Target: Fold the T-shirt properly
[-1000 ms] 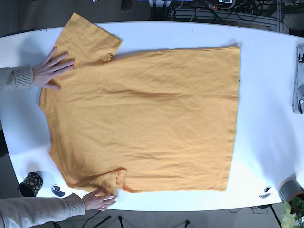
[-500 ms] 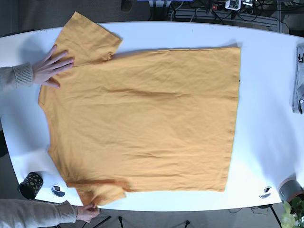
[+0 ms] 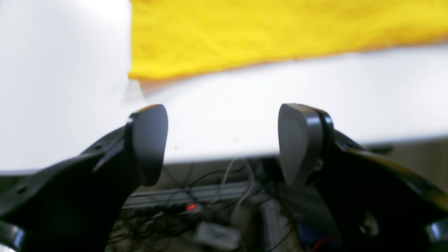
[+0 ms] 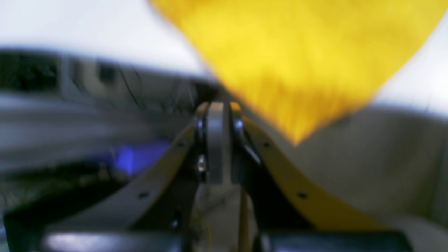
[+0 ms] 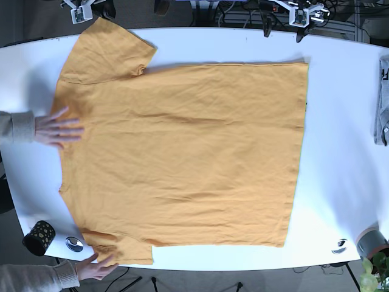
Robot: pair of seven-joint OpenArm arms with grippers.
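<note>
One orange T-shirt [image 5: 182, 158] lies spread flat on the white tabletop [image 5: 340, 152]. Two human hands rest on it: one [image 5: 58, 129] on the collar edge, one [image 5: 97, 266] at the lower sleeve. A folded grey garment [image 5: 382, 100] lies at the tabletop's right end, well apart from the shirt. One dark patterned cup [image 5: 39, 236], two small round objects [image 5: 74, 244] [image 5: 339, 246] and one plant pot [image 5: 372, 243] sit along the tabletop's near rim.

The left pincer [image 3: 222, 143] stands open, its jaws wide apart and holding nothing; the shirt's hem corner lies ahead of it, apart from both pads. Cables hang below the tabletop edge.

The right pincer [image 4: 217, 115] is closed, its jaws pressed together. That view is heavily blurred; a shirt sleeve lies just ahead of and right of the tips, and contact cannot be told.

The base view alone shows the whole shirt and both hands.
</note>
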